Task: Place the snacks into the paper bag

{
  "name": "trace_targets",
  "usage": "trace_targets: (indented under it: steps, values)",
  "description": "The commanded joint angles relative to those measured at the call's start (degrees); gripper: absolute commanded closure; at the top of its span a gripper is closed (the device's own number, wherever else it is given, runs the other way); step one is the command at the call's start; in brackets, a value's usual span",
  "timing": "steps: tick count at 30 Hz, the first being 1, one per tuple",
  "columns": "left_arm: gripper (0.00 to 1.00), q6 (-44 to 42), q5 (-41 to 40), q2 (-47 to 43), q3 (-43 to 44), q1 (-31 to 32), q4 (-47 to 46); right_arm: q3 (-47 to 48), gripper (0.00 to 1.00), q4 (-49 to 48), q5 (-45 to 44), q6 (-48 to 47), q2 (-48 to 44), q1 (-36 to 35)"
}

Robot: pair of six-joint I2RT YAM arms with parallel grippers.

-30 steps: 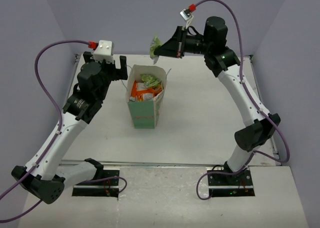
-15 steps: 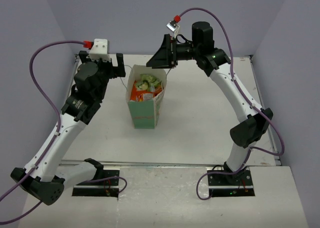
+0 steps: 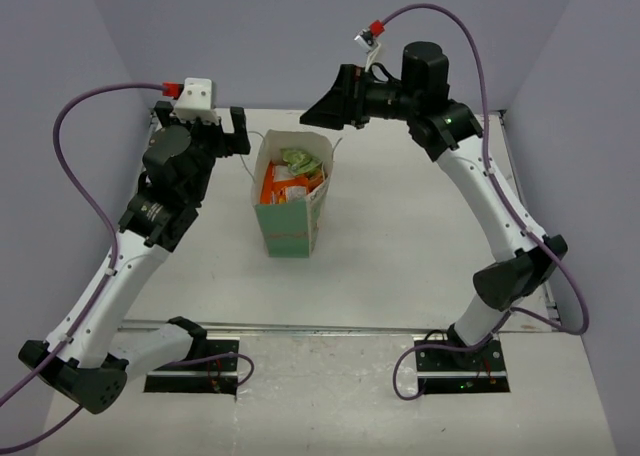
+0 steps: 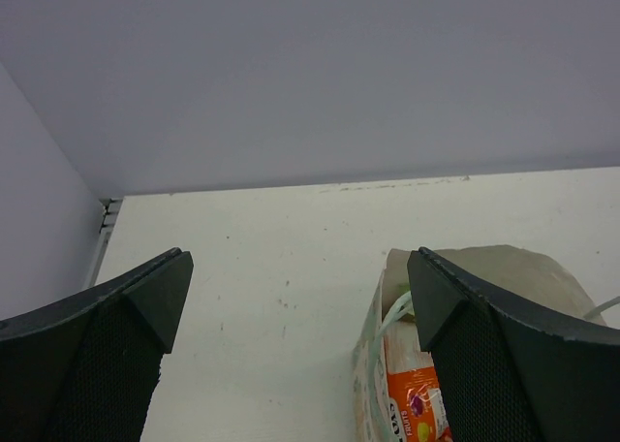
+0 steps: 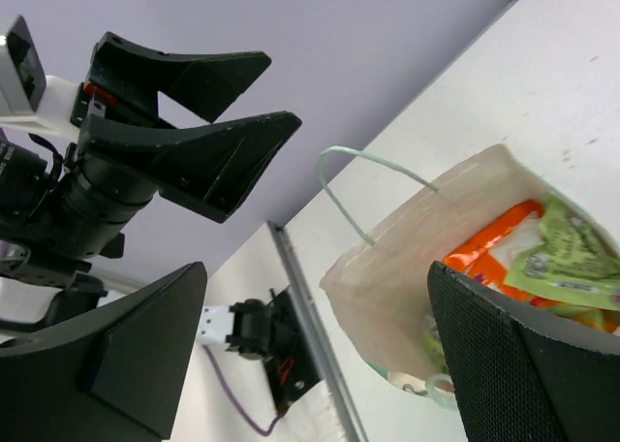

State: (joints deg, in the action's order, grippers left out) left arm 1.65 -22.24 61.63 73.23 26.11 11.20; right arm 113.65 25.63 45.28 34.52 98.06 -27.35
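two claws, both spread wide, neither pinching anything. the right claw [image 3: 318, 111] hangs above and just behind the far rim of the paper bag [image 3: 288, 224], fingers pointing left, with nothing between them in its wrist view. the left claw [image 3: 238, 134] is held just left of the bag's far rim; contact can't be judged. the bag stands upright about mid-surface [image 3: 410, 216] between the two arms, mouth open, white lining showing. snacks are inside the bag: an orange pouch [image 3: 274, 183] stands against the left wall, and a green packet [image 3: 297, 158] lies on top toward the far side. one thin mint handle [image 5: 360, 188] arcs up off the rim. no packets are seen loose on the surface.
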Motion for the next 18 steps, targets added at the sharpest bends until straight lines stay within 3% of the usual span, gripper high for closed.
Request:
trace_targets:
  steps: [1,7,12,18]
  values:
    - [0.00,-1.4,1.7,-1.0,2.9,-0.4,-2.5,-2.1,0.01,-4.6,-10.2,-5.5,-8.4,0.4]
    - [0.00,-1.4,2.8,0.2,5.6,-0.3,-2.3,-16.7,0.01,-15.9,-18.3,-5.7,-17.0,2.7]
    - [0.00,0.3,2.0,-1.2,2.8,-0.3,-2.0,-24.8,0.01,-17.5,-29.6,-3.2,-23.1,3.5]
    - [0.00,8.6,-11.2,-2.7,-0.8,-0.2,0.2,-30.8,0.01,-10.9,-50.9,-1.0,-27.9,3.8]
